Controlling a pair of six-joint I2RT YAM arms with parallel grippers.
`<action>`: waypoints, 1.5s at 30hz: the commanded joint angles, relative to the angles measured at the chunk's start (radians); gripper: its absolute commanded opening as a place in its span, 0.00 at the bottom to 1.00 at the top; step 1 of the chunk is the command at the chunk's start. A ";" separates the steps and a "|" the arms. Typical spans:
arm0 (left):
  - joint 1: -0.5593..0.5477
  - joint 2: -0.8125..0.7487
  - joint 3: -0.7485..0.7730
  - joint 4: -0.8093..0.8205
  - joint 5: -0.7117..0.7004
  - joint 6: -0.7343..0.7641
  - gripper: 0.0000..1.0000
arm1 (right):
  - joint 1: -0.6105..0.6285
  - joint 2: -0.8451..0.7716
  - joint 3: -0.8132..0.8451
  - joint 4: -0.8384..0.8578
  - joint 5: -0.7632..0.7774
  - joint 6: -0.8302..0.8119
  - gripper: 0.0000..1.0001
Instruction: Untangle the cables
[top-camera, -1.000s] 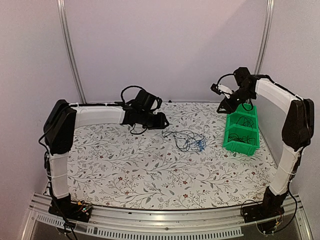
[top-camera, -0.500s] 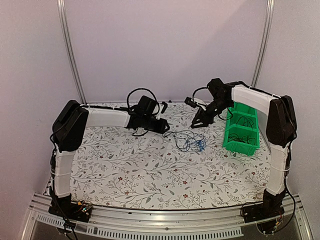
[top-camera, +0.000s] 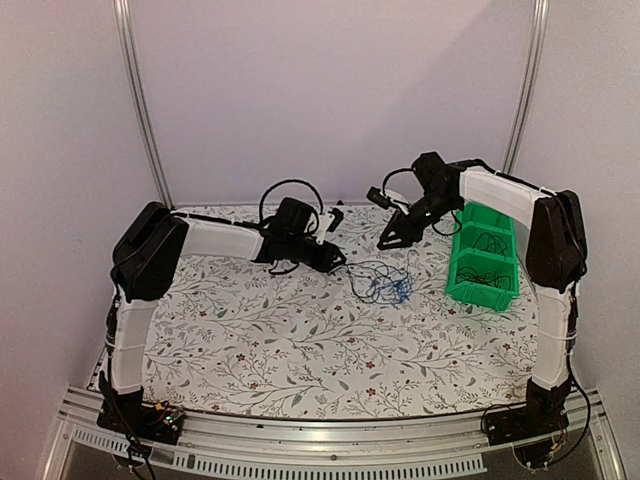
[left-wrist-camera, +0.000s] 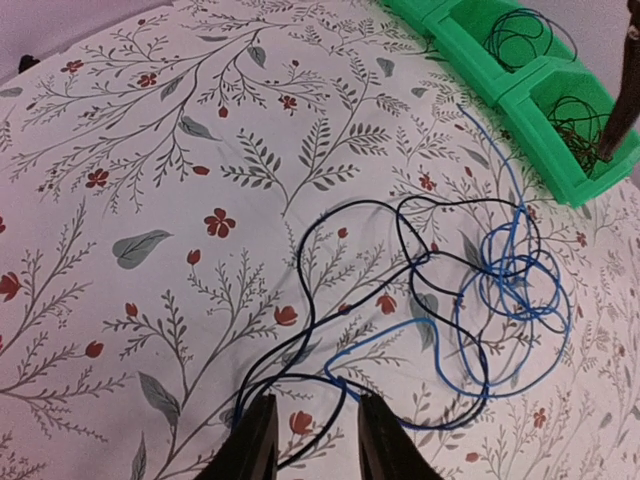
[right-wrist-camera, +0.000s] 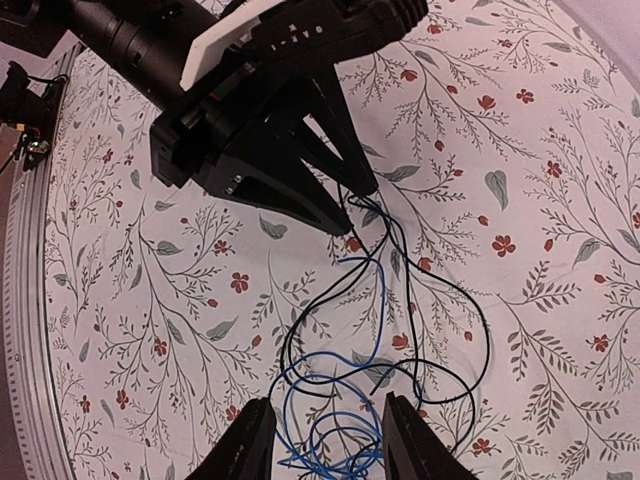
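The cables lie in a loose tangle on the flowered table, black strands with one bright blue one coiled at the right. My left gripper is low at the tangle's left end. Its jaws are open, a black loop running between the fingertips and the blue strand's end just ahead. My right gripper hovers over the tangle's far side. It is open, and below its fingers the blue coils show in its wrist view. That view also shows the left gripper at the strands' far end.
A green three-compartment bin stands at the right of the table, right of the tangle, with coiled black cables in two of the compartments. An aluminium rail runs along the near edge. The back wall stands just behind the arms.
My right arm has swung left from above the green bin to over the tangle. My left gripper has moved lower at the tangle's left end, and its jaws have narrowed.
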 joint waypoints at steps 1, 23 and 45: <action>0.020 0.017 -0.006 0.014 -0.022 0.076 0.28 | -0.003 0.024 0.017 -0.009 -0.019 0.017 0.41; 0.023 0.016 -0.052 0.041 0.068 0.115 0.33 | -0.001 0.036 0.022 -0.002 -0.023 0.027 0.40; 0.023 -0.166 -0.142 0.051 0.061 0.090 0.00 | -0.002 0.060 0.023 0.034 -0.002 0.033 0.38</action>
